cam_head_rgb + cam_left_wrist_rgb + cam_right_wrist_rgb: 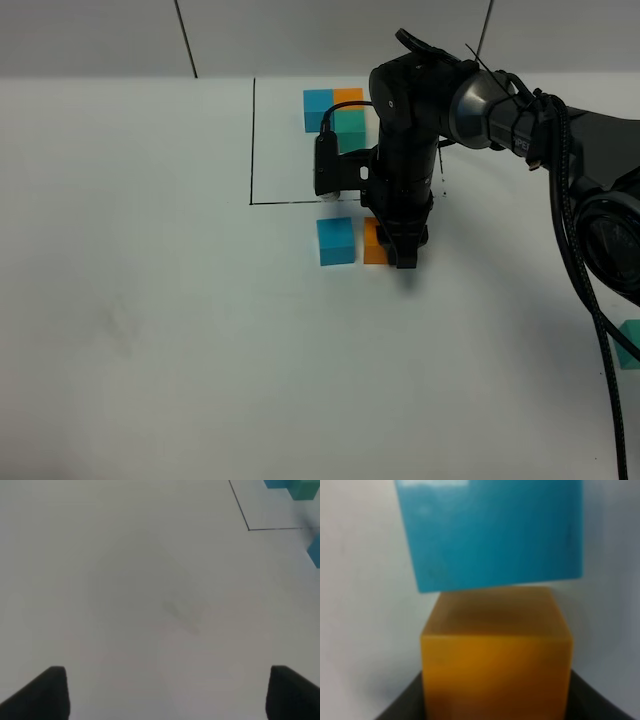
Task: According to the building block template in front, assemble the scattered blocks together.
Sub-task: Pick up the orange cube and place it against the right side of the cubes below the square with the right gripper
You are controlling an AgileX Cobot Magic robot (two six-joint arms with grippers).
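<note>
The template (pixel 338 112) is an L of blue, orange and teal cubes inside a thin black frame at the back; its edge shows in the left wrist view (pixel 292 486). The loose blue cube (pixel 335 241) sits just in front of the frame. The loose orange cube (pixel 372 243) sits just off its right side on the table. My right gripper (pixel 400 255) points down and is shut and empty against the orange cube's right side. The loose teal cube (pixel 628 345) lies at the far right edge. My left gripper (pixel 167 695) is open and empty over bare table.
The white table (pixel 150 300) carries the black frame line (pixel 253 140). The right arm and its cables (pixel 560 130) stretch in from the right over the frame's right part. The loose blue cube also shows at the edge of the left wrist view (pixel 315 550).
</note>
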